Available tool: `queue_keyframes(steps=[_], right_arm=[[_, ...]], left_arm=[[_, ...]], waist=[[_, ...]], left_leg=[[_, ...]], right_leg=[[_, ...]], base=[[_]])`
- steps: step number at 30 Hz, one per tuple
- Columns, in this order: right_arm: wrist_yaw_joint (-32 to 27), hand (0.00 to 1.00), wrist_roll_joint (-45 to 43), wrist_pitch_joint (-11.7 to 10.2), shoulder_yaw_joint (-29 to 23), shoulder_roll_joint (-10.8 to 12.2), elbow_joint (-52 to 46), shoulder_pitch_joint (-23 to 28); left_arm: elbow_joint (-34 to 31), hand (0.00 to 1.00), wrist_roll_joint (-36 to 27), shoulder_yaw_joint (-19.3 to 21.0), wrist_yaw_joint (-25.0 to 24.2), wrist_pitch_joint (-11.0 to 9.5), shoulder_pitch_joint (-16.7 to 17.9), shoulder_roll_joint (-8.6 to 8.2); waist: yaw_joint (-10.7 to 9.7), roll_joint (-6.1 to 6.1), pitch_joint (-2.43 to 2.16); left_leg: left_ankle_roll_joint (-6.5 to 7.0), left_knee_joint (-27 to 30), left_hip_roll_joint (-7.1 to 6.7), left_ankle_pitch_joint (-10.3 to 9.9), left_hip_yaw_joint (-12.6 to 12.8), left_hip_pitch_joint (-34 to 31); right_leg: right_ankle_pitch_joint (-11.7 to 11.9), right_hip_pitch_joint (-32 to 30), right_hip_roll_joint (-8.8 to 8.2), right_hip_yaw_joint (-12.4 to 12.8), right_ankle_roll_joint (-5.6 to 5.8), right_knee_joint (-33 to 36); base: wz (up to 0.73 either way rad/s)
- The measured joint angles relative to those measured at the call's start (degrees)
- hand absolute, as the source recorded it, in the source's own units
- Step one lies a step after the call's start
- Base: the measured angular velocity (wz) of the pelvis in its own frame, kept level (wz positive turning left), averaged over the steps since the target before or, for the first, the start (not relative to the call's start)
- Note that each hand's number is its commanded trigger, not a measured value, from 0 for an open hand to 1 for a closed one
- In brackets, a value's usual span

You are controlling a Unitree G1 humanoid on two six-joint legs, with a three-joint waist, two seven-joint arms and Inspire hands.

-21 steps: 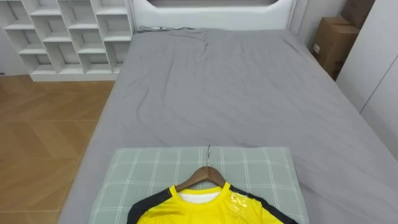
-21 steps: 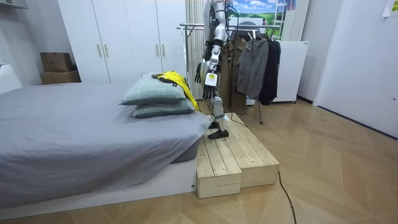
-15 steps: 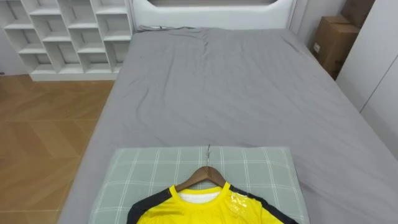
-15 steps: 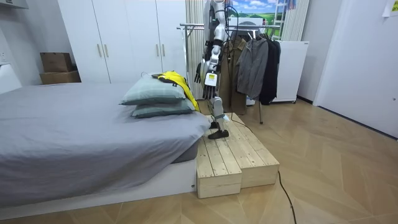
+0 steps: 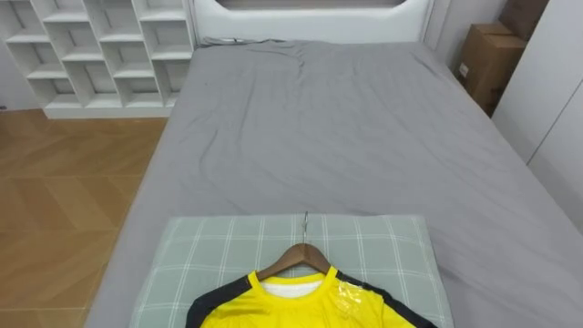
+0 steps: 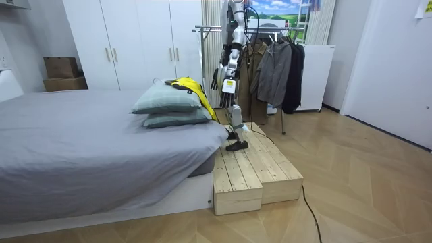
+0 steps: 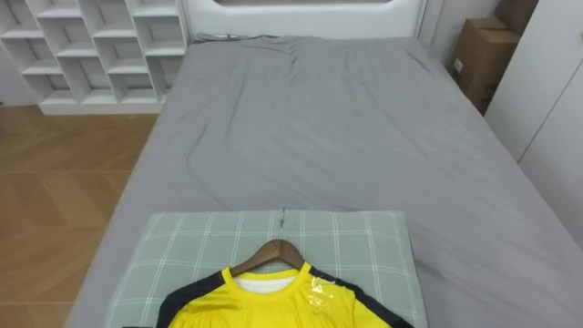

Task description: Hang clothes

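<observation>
On stacked pillows [image 6: 162, 102], hangered yellow shirt [image 5: 301, 314]; clothes rack [image 6: 200, 40] behind robot; hands [image 6: 216, 79] unreadable.

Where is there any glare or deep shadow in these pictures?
Left eye view: soft, even light on the bed, one glossy glint on the yellow shirt near its collar. Room view: dark shadow under the bed's edge beside the wooden platform.

Bright, even room light; faint soft shadows along sheet [image 5: 346, 128] creases; white wardrobe [image 6: 135, 40] evenly lit.
</observation>
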Motion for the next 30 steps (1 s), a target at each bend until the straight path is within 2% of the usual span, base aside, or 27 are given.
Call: queue_keyframes(steps=[10, 13, 18, 26, 30], right_arm=[[-0.19, 0.00, -1.86, -0.04, -0.05, 0.00, -0.05, -0.17], [-0.75, 0.00, -4.90, -0.22, -0.09, -0.11, -0.02, -0.69], [-1.36, 0.00, -6.80, -0.34, 0.47, -0.09, -0.07, -0.99], [-2.53, 0.00, -8.51, -2.89, 1.96, -0.09, -0.52, -1.20], [-2.09, 0.00, -5.99, -4.01, 1.98, -0.08, -0.53, -0.99]], left_arm=[[-0.03, 0.00, 0.04, 0.00, -0.04, 0.00, -0.02, 0.00], [-0.04, 0.00, -0.01, -0.02, -0.02, -0.06, -0.02, 0.00], [-0.03, 0.00, -0.12, -0.34, -0.03, -0.46, -0.05, 0.12], [0.08, 0.00, -0.23, -1.74, 0.08, -2.24, -0.02, 0.32], [0.08, 0.00, -0.15, -1.76, 0.13, -2.98, -0.05, 0.27]], waist=[[0.05, -0.16, -0.11], [0.22, -0.24, -0.18], [0.01, -0.40, -0.21], [0.09, -0.15, -0.04], [0.05, -0.01, -0.19]], left_leg=[[0.00, 0.01, 0.00, 0.00, 0.03, -0.07], [0.00, 0.00, 0.12, 0.00, 1.13, -0.11], [0.00, 0.00, 0.12, 0.00, 1.51, -0.12], [0.00, -0.04, 0.12, 0.00, 1.64, -0.42], [0.00, -0.03, 0.11, 0.00, 1.57, -1.02]], right_leg=[[0.01, -0.24, 0.00, 0.02, -0.01, 0.08], [0.01, -0.74, 0.01, 0.51, -0.01, 0.15], [0.07, -0.81, -0.04, 0.62, -0.03, 0.31], [0.08, -1.23, -0.04, 0.85, -0.01, 0.16], [0.11, -1.81, -0.01, 1.03, 0.00, 0.25]], base=[[0.00], [-0.12], [-0.03], [0.00], [0.00]])
